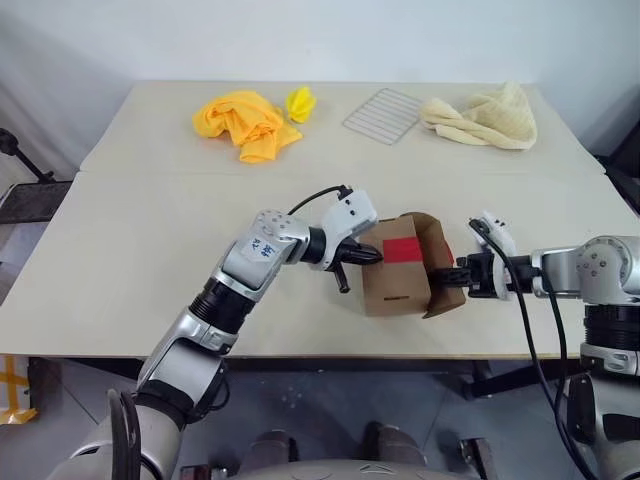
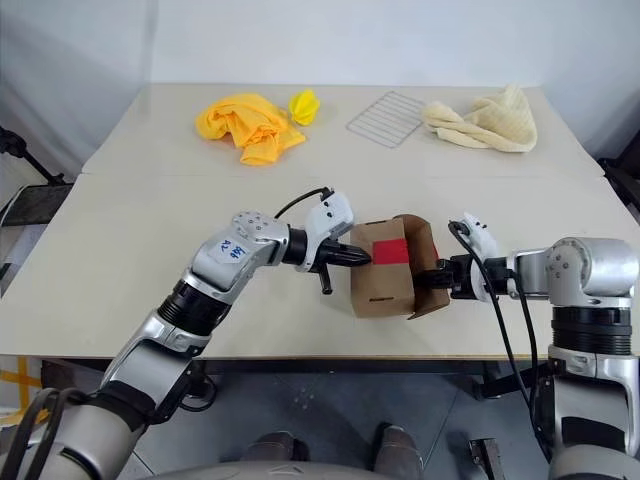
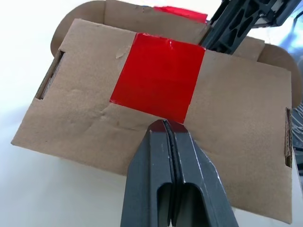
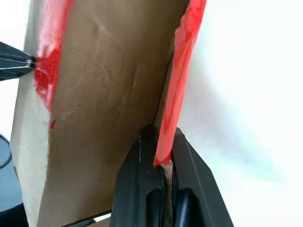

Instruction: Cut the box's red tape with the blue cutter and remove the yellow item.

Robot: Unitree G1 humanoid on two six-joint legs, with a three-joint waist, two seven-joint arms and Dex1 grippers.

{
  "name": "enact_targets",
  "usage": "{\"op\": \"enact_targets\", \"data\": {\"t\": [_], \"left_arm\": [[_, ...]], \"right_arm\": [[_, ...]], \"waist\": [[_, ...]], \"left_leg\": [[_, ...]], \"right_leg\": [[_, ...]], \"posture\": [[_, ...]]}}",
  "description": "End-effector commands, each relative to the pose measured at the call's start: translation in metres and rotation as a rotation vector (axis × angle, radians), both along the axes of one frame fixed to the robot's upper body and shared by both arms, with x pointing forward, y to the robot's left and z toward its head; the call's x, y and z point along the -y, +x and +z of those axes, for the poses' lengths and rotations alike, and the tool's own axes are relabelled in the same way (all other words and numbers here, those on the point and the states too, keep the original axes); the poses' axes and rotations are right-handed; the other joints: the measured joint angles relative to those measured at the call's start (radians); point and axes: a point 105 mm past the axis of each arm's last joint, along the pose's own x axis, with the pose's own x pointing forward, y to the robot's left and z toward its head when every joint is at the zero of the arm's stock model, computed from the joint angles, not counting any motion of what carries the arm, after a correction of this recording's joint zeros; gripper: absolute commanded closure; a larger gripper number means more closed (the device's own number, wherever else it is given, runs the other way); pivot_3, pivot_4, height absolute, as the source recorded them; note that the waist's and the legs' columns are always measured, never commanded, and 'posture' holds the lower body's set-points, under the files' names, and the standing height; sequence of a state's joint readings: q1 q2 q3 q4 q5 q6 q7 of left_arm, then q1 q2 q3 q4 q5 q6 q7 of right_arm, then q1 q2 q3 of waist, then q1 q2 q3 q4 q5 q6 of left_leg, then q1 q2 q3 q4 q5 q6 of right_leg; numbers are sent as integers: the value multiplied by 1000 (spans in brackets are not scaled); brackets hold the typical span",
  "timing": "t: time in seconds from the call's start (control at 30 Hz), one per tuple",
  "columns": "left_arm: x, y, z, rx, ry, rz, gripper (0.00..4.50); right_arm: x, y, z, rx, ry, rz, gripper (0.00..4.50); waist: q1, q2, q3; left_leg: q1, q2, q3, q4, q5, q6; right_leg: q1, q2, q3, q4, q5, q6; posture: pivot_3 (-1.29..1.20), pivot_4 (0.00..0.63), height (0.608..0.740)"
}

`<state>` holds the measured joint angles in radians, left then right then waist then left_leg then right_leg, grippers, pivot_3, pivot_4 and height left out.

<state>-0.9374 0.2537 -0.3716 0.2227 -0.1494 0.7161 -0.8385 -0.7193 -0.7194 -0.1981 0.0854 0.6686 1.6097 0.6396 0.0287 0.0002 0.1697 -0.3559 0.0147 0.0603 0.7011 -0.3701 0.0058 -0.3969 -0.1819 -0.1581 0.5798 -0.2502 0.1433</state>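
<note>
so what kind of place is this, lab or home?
Looks like a lab or test room, not a home: a plain pale table against bare white walls, staged props such as a taped box, cloths and a wire rack, and cables on the floor.

The inside of the small brown cardboard box [image 1: 398, 278] is hidden behind its raised flap. A dark slim object [image 1: 343, 280] hanging below the left gripper [image 1: 372, 255] is part of the gripper itself. The right gripper's [image 1: 452, 272] fingertips are in view on either side of the box flap they pinch.
</note>
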Motion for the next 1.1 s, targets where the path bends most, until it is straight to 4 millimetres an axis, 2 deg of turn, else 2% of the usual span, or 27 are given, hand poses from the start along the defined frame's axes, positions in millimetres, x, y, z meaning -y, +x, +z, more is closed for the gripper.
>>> {"op": "enact_targets", "data": {"t": [0.03,0.37,0.6,1.1], "left_arm": [[-8,10,-24,-35,82,73,4500],[5,12,-22,-23,44,56,4500],[15,7,-23,-29,18,41,4500],[28,-3,-24,-53,-35,34,4500]], "right_arm": [[1,-3,29,112,-16,14,4474],[-13,-10,49,181,-136,53,4474],[-15,-16,55,174,-244,75,4474],[-23,-13,76,181,-472,112,4474]], "waist": [[0,0,0],[-1,0,0],[4,0,0],[28,0,0]], "left_leg": [[0,0,0,0,0,0],[-1,0,0,0,0,1],[-3,0,0,0,-1,3],[-6,0,0,0,-3,5]], "right_leg": [[0,0,0,0,0,0],[0,0,-1,-3,0,1],[0,0,-1,-5,0,1],[0,0,-3,-11,2,3]], "posture": [[0,150,740],[0,150,740],[0,150,740],[0,150,740]]}}
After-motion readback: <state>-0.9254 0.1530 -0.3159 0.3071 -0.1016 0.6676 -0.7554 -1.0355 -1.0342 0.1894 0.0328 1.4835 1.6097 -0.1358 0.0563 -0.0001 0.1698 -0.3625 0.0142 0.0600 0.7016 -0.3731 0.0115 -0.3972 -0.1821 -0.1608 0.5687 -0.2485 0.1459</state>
